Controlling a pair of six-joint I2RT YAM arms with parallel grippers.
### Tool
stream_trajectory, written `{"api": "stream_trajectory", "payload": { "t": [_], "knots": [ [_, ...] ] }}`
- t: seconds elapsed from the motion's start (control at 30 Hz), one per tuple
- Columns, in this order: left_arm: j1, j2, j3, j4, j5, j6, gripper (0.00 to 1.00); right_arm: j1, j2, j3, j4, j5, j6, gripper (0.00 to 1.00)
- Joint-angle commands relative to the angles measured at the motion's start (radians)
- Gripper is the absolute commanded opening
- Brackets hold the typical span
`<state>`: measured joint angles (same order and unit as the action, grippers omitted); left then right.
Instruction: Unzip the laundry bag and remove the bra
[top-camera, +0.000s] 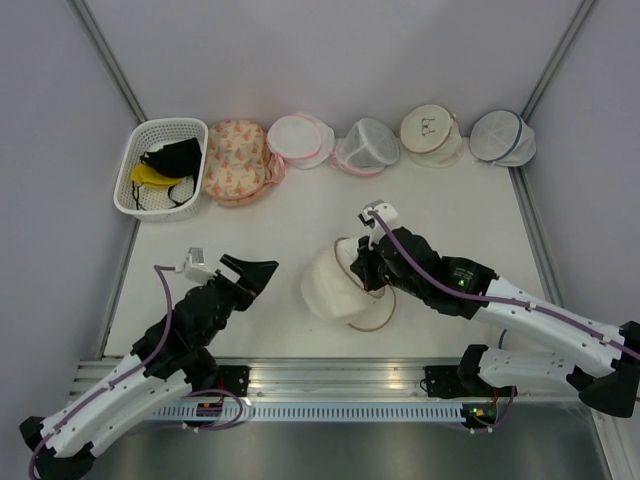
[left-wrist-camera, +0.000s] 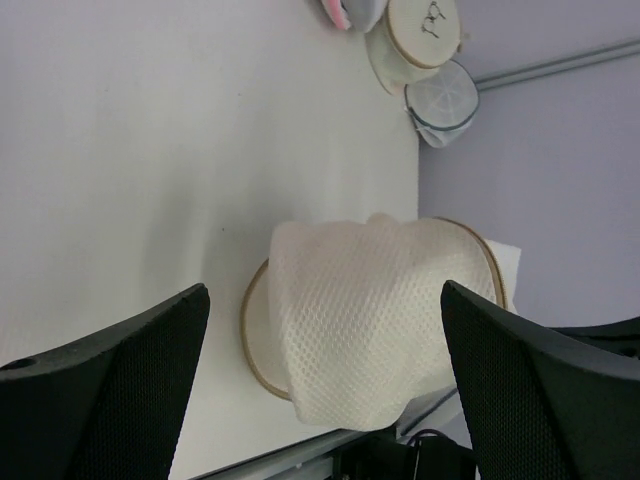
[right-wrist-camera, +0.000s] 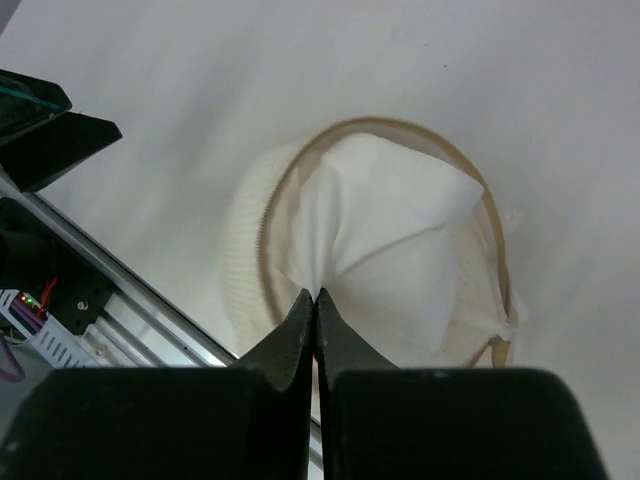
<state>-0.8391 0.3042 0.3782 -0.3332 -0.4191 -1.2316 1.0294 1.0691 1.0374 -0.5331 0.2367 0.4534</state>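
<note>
White mesh shows first from the top camera: the laundry bag (top-camera: 322, 290) is held up above the table (top-camera: 300, 215) near the front edge, between my two arms. The right fingers (top-camera: 362, 275) are high above the table at its right side. The left fingers (top-camera: 255, 272) hang just left of the bag and do not touch it. Along the back sit a basket (top-camera: 128, 175) with a black bra (top-camera: 178, 155) and a yellow bra (top-camera: 150, 177) in it. Next come a flowery pouch (top-camera: 235, 160), a pink-edged pouch (top-camera: 300, 140), a second pink pouch (top-camera: 367, 147), a tan-edged pouch (top-camera: 430, 130) with a small black mark, and a blue-edged pouch (top-camera: 503, 137). From the left wrist camera, the left fingers are spread wide with nothing in them. The bag's bumpy mesh dome hangs in the air beyond them, with its tan zip edge showing at both ends. From the right wrist camera, the right fingers are pressed tight together and pinch a fold of the bra (right-wrist-camera: 395, 225), which is smooth and white. The bra sits inside the bag's open tan ring, and the mesh is slumped off to the left.
</note>
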Motion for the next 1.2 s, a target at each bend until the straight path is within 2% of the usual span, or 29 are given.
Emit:
{"api": "stream_trajectory", "payload": {
  "t": [0.0, 0.07, 0.1, 0.23, 0.37, 0.47, 0.6, 0.83, 0.9, 1.03, 1.17],
  "knots": [
    [0.0, 0.071, 0.076, -0.158, -0.077, -0.048, 1.0, -0.003, -0.011, 0.01, -0.008, 0.049, -0.022, 0.0],
    [0.001, 0.093, 0.07, -0.091, -0.037, -0.004, 1.0, -0.003, -0.006, 0.003, 0.005, 0.004, -0.03, 0.0],
    [0.0, 0.099, 0.051, 0.03, -0.015, 0.053, 1.0, -0.002, 0.003, 0.0, 0.011, -0.014, -0.033, 0.0],
    [0.0, 0.182, 0.018, 0.282, 0.142, 0.156, 1.0, -0.003, 0.028, -0.031, 0.061, -0.111, -0.042, 0.0],
    [0.0, 0.323, 0.073, 0.329, 0.213, 0.21, 1.0, -0.003, 0.077, -0.063, 0.105, -0.221, -0.048, 0.0],
    [0.0, 0.397, 0.119, 0.401, 0.261, 0.251, 1.0, -0.002, 0.107, -0.088, 0.131, -0.232, -0.042, 0.0],
    [-0.002, 0.476, 0.169, 0.401, 0.304, 0.325, 0.99, -0.002, 0.124, -0.108, 0.169, -0.289, -0.038, 0.0],
    [-0.002, 0.564, 0.215, 0.356, 0.361, 0.445, 0.98, -0.002, 0.132, -0.106, 0.179, -0.296, -0.039, 0.0],
    [-0.002, 0.59, 0.231, 0.339, 0.379, 0.494, 0.96, -0.002, 0.135, -0.103, 0.183, -0.297, -0.039, 0.0],
    [-0.011, 0.627, 0.29, 0.189, 0.335, 0.553, 0.92, -0.002, 0.144, -0.097, 0.185, -0.289, -0.039, 0.0],
    [-0.011, 0.633, 0.314, 0.14, 0.324, 0.59, 0.85, -0.002, 0.152, -0.091, 0.18, -0.277, -0.041, 0.0]
  ]
}}
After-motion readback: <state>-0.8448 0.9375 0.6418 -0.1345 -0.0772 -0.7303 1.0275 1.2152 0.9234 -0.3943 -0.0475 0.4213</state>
